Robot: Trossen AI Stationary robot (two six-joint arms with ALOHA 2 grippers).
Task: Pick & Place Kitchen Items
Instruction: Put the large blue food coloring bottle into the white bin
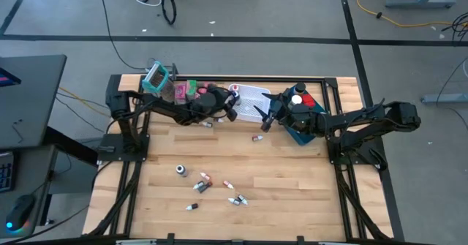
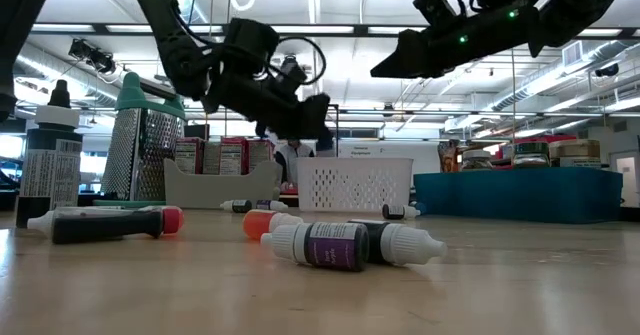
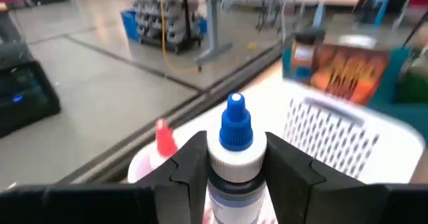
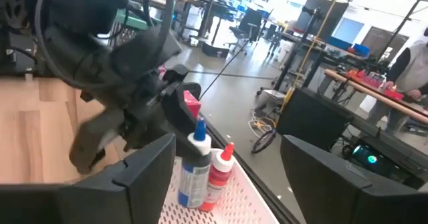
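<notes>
Over the white mesh basket (image 1: 247,97), left jaws grip a blue-capped bottle (image 3: 234,150); right jaws spread wide

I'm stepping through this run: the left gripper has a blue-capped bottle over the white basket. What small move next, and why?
Probably lower slightly and open: the left gripper holds the bottle upright above the basket, beside a red-capped bottle standing there.

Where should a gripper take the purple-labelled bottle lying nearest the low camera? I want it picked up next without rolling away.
Grip the purple-labelled bottle across its cylindrical body at the label, coming straight down. It lies on its side on the table, so fingers either side of the barrel should stop it rolling; the tapered cap gives poorer purchase.
</notes>
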